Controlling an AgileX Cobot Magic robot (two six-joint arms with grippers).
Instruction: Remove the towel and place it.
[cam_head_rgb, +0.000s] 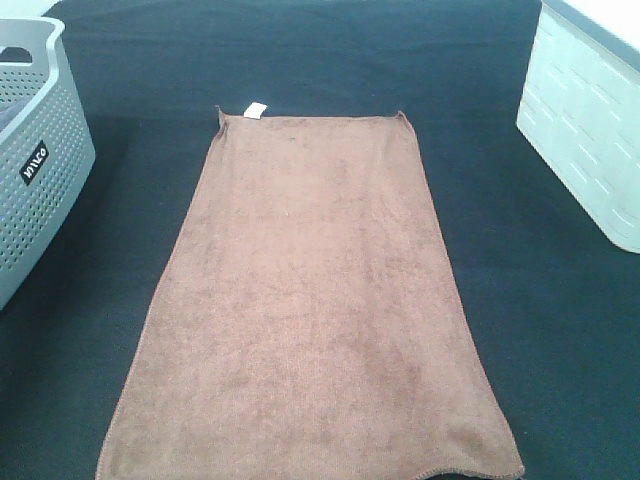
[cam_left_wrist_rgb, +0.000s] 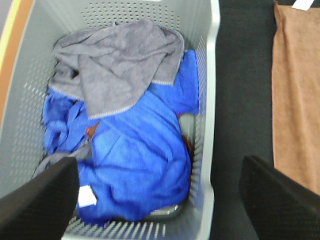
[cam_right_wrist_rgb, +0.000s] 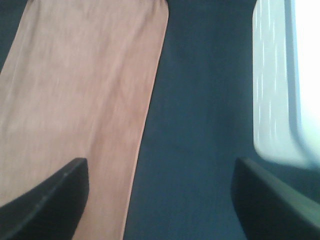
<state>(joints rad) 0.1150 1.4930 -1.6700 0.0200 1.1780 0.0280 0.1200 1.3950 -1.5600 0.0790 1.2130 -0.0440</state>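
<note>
Dark cloth covers the table (cam_head_rgb: 500, 320), and the towel (cam_head_rgb: 310, 310) lies flat and spread along its middle, its near hem cut off by the exterior view's edge and a small white tag (cam_head_rgb: 255, 109) at the far hem. Neither arm shows from above; the left gripper (cam_left_wrist_rgb: 160, 200) hangs spread over the grey perforated basket (cam_head_rgb: 40, 170) holding a blue cloth (cam_left_wrist_rgb: 135, 160) and a grey cloth (cam_left_wrist_rgb: 115, 65) — the right gripper (cam_right_wrist_rgb: 160, 200), blurred, is spread over the towel's edge near the white bin (cam_head_rgb: 590, 130).
</note>
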